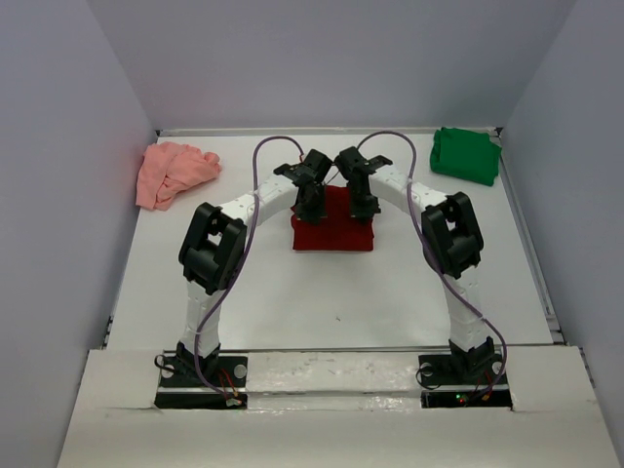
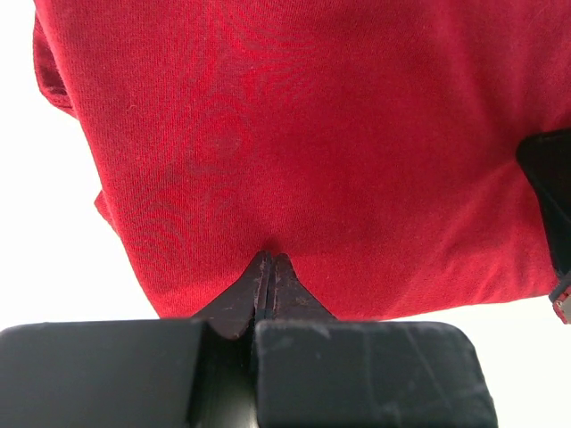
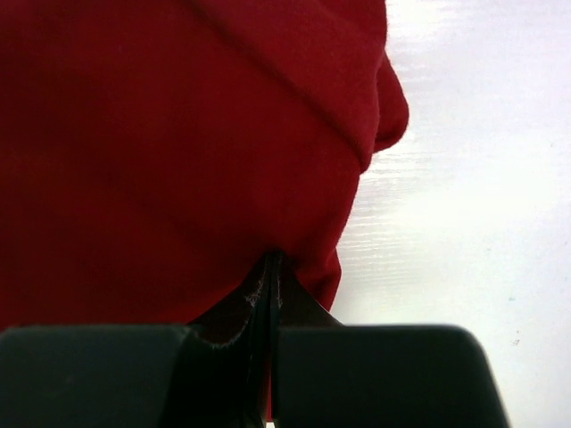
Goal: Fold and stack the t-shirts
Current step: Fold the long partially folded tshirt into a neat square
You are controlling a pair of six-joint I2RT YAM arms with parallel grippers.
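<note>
The dark red t-shirt was the one in hand, with the two arms at its left and right sides. The left gripper had its jaws pressed together over smooth, flat red cloth. The right gripper was clamped tight on the cloth, close to the garment's right-hand corner, where a rolled fold hung over the white table.

Around the two grippers the red shirt lay as a compact, roughly square pad in the middle of the table, its near edge straight and its sides tidy. That suggested most of its folding was done, with one last fold or a lift to a stacking place in progress.

Further out, the bright green t-shirt sat in the far right corner as a small, squarish bundle. From the overhead view it seemed folded, though it was too small to be sure. The pale salmon-pink t-shirt lay well apart in the far left corner, crumpled and spread in loose ridges, plainly not folded.

No shirt rested on another, so the stacking had not begun. By my reckoning, the task stood near its midpoint: finish the red, fold the pink, then gather all three into one pile.
</note>
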